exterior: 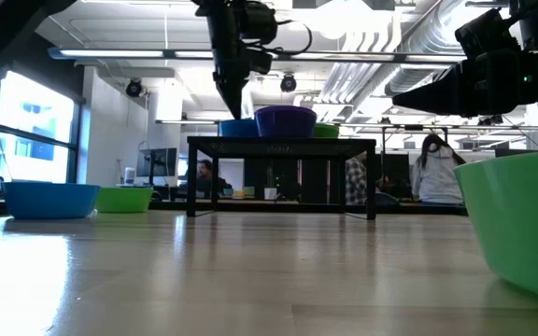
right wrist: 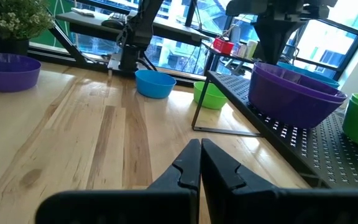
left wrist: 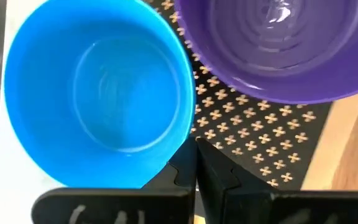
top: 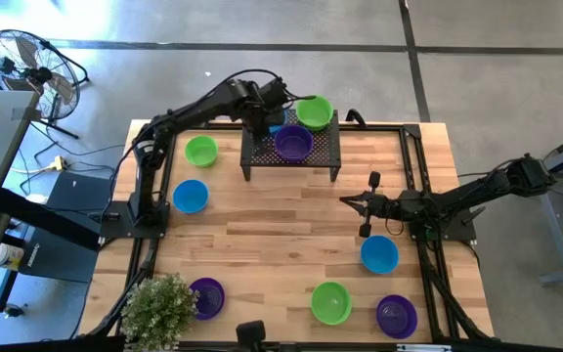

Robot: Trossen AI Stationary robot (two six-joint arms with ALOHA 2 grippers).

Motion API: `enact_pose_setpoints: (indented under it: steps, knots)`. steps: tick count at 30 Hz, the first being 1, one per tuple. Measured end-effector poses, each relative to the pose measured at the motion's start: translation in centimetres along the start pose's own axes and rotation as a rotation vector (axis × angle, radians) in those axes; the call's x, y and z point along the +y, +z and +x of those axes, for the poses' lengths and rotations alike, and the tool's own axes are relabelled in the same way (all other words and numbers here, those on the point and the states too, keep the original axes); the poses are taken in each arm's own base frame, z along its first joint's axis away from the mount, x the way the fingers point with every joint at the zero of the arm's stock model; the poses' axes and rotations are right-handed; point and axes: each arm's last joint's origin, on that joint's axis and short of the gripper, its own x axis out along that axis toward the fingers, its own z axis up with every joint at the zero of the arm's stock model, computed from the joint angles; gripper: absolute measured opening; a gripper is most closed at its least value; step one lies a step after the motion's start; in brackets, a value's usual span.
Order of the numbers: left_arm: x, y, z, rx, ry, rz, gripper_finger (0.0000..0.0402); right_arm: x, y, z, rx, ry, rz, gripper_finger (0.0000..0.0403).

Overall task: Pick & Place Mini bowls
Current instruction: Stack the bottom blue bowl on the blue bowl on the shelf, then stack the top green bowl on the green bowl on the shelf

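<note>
High view: left claw point(top: 274, 125) above rack point(top: 323, 154)

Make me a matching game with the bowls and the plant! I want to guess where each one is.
Things:
1. purple bowl
2. blue bowl
3. potted plant
4. green bowl

Places:
A. on the wood, left of the rack
B. table's near left corner
C. on top of the black rack
D. on the wood by the right arm's base

Pairs: 1-C, 2-D, 3-B, 4-A
</note>
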Motion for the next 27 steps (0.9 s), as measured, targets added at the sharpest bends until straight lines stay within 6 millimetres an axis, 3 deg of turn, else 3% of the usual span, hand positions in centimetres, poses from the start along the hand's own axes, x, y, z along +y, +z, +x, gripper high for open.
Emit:
enact_pose_setpoints:
  steps: [6,14,19,27]
  knots:
    - [1.0,-0.1,0.1,-0.013,0.013,-0.028,0.0001,0.0,0.0,0.0,0.000,0.000,0.006,0.0000]
    - [0.8,-0.1,0.1,-0.009,0.016,-0.035,0.0000,0.0,0.0,0.0,0.000,-0.001,0.006,0.0000]
    - [0.0,-0.7,-1.5,-0.006,-0.013,-0.053,0.0000,0.0,0.0,0.0,0.001,0.000,0.005,0.0000]
    - [-0.7,-0.2,-4.0,-0.172,-0.048,-0.062,0.0000,0.0,-0.1,0.0,0.007,0.005,0.002,0.0000]
